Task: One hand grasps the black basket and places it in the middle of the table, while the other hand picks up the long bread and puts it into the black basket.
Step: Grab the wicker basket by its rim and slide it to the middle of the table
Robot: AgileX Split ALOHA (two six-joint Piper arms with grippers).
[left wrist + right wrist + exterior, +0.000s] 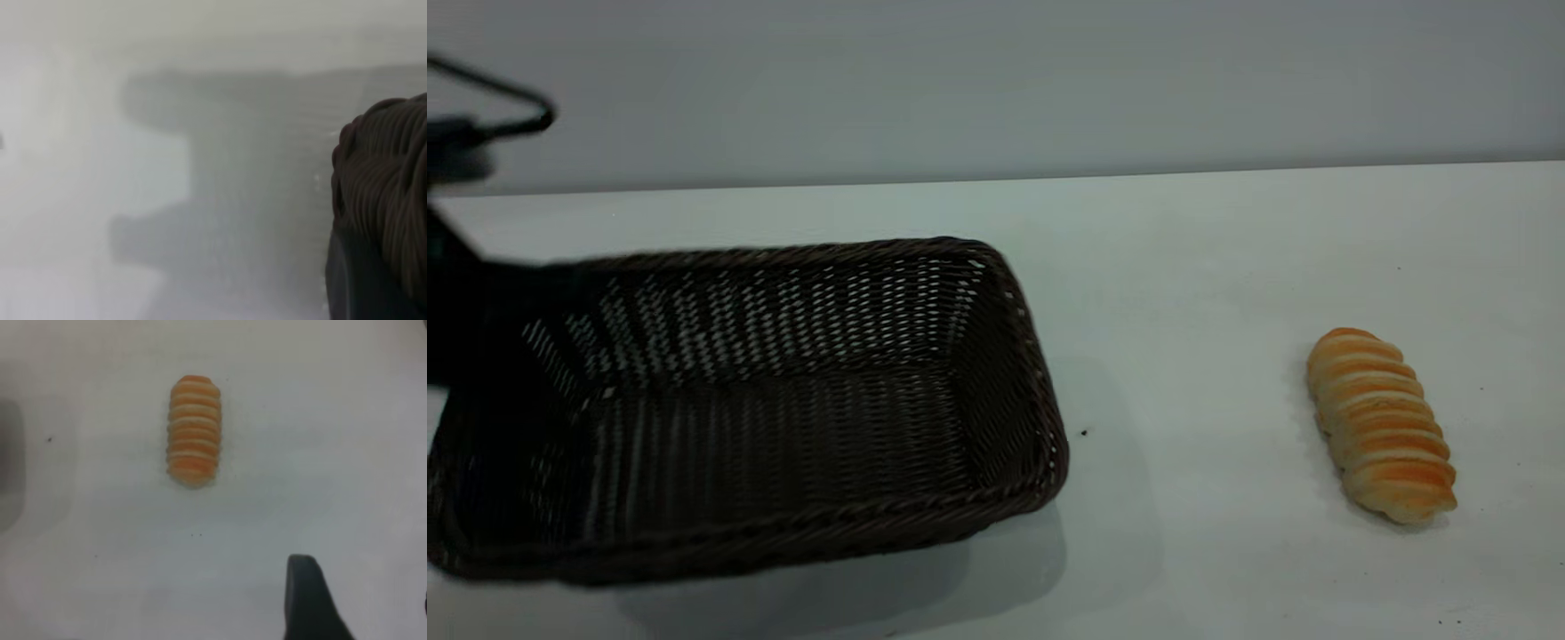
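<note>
Broadly, largest thing first.

Table (pixel 1227 267): plain white-grey top with a few dark specks; everything else rests on or hangs over it.

Black basket (pixel 783 400): on the exterior view's left side, not yet at the middle of the table. It casts a wide shadow past its near and right edges and looks raised or tipped, though lifted versus dragged cannot be told. Nothing lies inside it.

Left gripper (pixel 363 280): at the basket's left end, mostly out of the exterior view. In the left wrist view one dark finger lies against the braided rim, so it reads as clamped on the rim; the opposing finger is hidden.

Long bread (pixel 1383 427): well apart from the basket on the right, ridged orange face up, lying flat and untouched.

Right gripper (pixel 360 613): above the table near the bread, not over it. Only one dark fingertip (pixel 307 600) enters the right wrist view, so how wide it stands cannot be told. It holds nothing visible.

Risk, basket: a one-end hold on a long tray may let the far end sag, swing or slip free.

Risk, bread: a basket carried too far right could nudge the loaf. A grasp across the rounded ridges could roll it.
</note>
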